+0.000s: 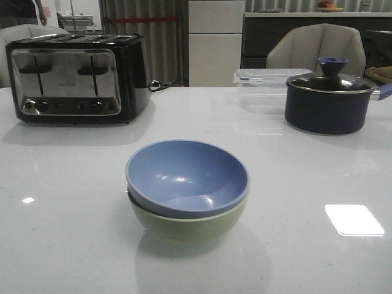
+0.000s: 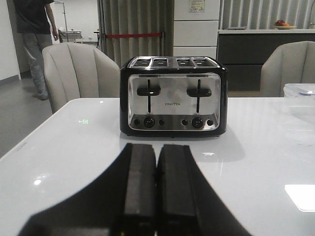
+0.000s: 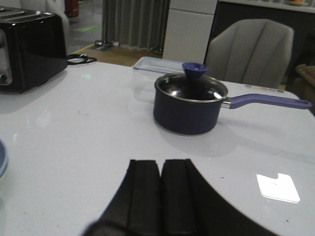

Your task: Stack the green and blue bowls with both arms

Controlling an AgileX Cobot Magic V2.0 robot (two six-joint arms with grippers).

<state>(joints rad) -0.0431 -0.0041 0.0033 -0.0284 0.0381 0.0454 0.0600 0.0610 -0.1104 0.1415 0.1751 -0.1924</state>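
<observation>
Left gripper (image 2: 156, 196) and right gripper (image 3: 161, 196) both closed, empty, clear of bowls. Blue bowl (image 1: 187, 176) sits nested in green bowl (image 1: 188, 224) at table (image 1: 67, 208) centre. Bowls likely light, rigid, smooth; rim safest grip.

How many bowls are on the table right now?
2. The blue bowl sits nested inside the green bowl, stacked at the table's center front, ahead of the toaster and the lidded pot. No others show.

Dusty blue bowl (image 1: 187, 176), sage green bowl (image 1: 190, 225), black-and-chrome toaster (image 1: 76, 78), pot (image 1: 326, 101) seemingly navy (dim light).
</observation>
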